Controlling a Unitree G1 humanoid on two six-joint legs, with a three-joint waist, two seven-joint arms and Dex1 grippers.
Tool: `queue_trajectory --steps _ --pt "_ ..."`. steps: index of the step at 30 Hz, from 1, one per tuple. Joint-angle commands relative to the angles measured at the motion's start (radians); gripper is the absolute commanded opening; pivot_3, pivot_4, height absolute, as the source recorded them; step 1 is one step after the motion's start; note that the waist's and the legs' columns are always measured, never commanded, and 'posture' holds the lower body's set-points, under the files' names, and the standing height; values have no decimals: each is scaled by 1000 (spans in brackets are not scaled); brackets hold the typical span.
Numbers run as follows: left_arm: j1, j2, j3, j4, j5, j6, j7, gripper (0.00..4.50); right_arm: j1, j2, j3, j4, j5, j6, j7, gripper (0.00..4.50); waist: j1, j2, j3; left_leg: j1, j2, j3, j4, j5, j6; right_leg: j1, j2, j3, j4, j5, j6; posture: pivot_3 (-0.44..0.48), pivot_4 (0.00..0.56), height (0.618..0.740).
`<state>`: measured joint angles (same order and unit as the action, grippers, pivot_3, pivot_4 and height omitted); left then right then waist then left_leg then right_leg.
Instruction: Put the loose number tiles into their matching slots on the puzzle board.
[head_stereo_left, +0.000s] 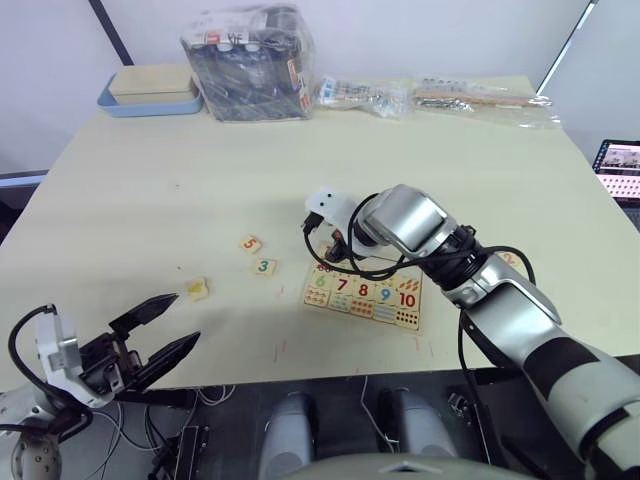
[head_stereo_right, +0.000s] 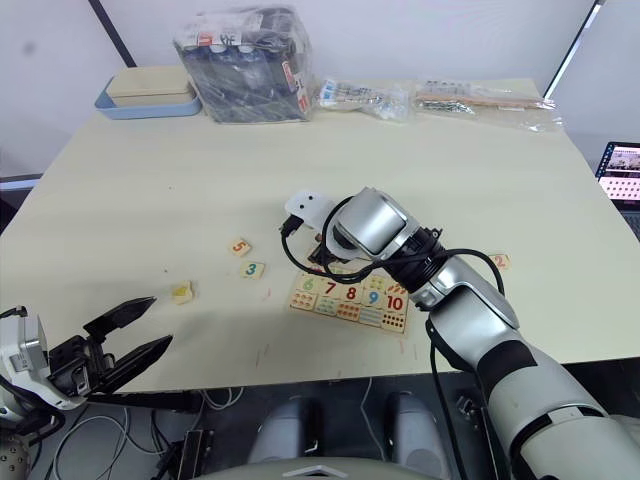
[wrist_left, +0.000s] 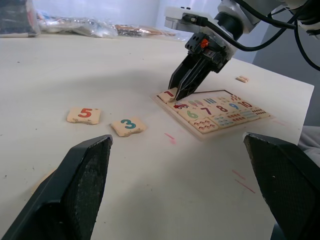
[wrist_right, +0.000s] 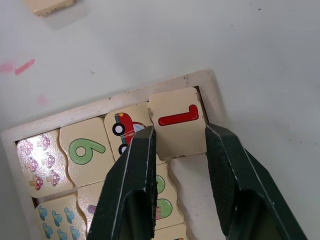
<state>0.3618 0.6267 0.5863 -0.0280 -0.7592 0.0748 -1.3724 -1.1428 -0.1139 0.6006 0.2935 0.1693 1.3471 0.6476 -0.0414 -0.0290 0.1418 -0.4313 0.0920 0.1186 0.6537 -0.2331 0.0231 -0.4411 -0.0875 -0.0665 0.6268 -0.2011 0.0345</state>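
At the counter's (head_stereo_left: 150, 200) far edge: a blue-rimmed tray (head_stereo_left: 150, 103) far left, a plastic-wrapped pack (head_stereo_left: 248, 62), clear bags (head_stereo_left: 430, 95) rightward.

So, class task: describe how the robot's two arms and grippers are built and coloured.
The right arm has silver-grey shells, black joints and looped black cables. The right gripper has tapered black fingers and an orange spot. The left gripper has black wedge fingers on a white, cabled mount.

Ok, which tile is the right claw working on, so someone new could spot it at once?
Find the puzzle board near the table's front edge. At its far left corner, the right claw straddles the tile with a red 1, beside the red car picture. The 5 and 3 lie loose on the table.
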Motion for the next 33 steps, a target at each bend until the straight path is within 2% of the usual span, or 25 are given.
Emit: queue_trajectory --steps 1,8,33 --pt "5 5 22 2 -3 -20 -11 4500 -4 -7 -12 -18 5 -8 5 918 0 0 0 0 0 0 0 0 0 0 0 0 0 0 0 0 150 740" --pt "-1 3 20 45 5 -43 -40 4500 0 -18 -7 -27 7 -6 11 918 0 0 0 0 0 0 0 0 0 0 0 0 0 0 0 0 150 740" --pt "23 -7 1 -17 4 -34 -4 4500 -4 -30 32 -25 0 -42 58 918 0 0 0 0 0 0 0 0 0 -1 0 0 0 0 0 0 150 740"
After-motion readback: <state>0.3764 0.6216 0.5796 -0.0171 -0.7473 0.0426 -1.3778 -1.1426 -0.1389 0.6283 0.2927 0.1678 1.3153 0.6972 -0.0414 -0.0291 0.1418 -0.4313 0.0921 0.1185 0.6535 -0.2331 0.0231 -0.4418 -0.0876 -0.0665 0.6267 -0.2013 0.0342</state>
